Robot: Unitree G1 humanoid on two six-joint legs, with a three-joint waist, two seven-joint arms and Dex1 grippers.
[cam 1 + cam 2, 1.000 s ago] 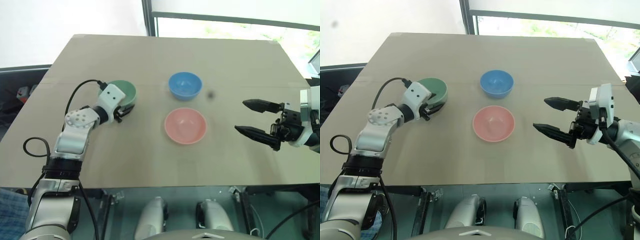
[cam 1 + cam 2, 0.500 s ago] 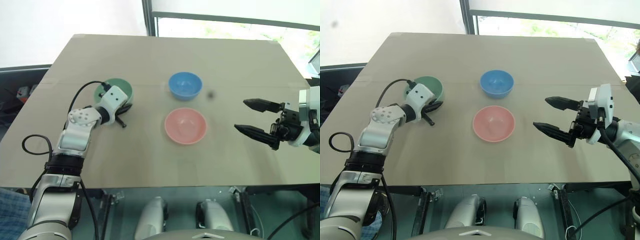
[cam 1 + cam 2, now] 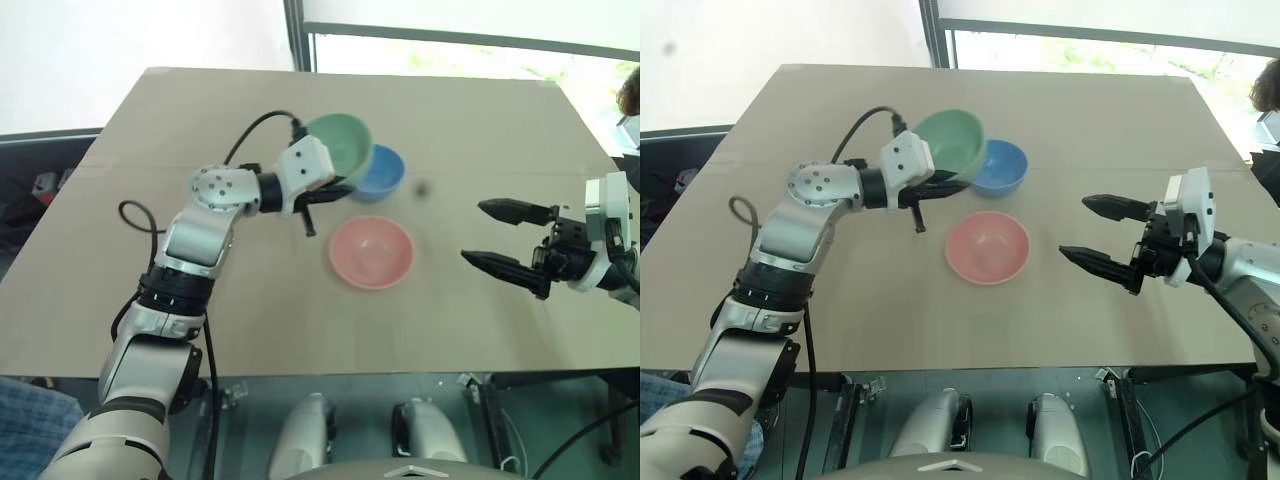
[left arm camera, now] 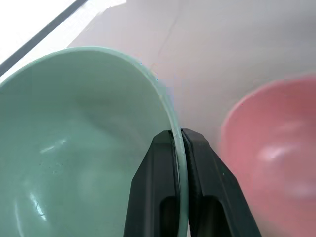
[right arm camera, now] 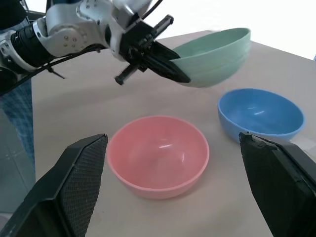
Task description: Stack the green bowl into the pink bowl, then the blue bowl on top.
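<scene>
The green bowl (image 3: pixel 340 142) hangs tilted above the table, its rim pinched by my left gripper (image 3: pixel 344 186), which is shut on it. In the left wrist view the two fingers (image 4: pixel 158 187) clamp the green rim (image 4: pixel 178 148) from both sides. It hovers over the left edge of the blue bowl (image 3: pixel 386 172), which stands on the table. Just in front of the blue one sits the pink bowl (image 3: pixel 371 251), with nothing in it. Off to the right of the pink bowl, my right gripper (image 3: pixel 472 232) stands open with nothing between its fingers.
All of this sits on a tan table (image 3: pixel 250 300) with its front edge near me and a window beyond the far edge. A small dark spot (image 3: pixel 421 188) marks the tabletop right of the blue bowl. A person's head (image 3: pixel 630 95) shows at the far right.
My left gripper shut on the green bowl's rim, lifted it off the table and carried it right, up to the blue bowl. The right arm kept still.
</scene>
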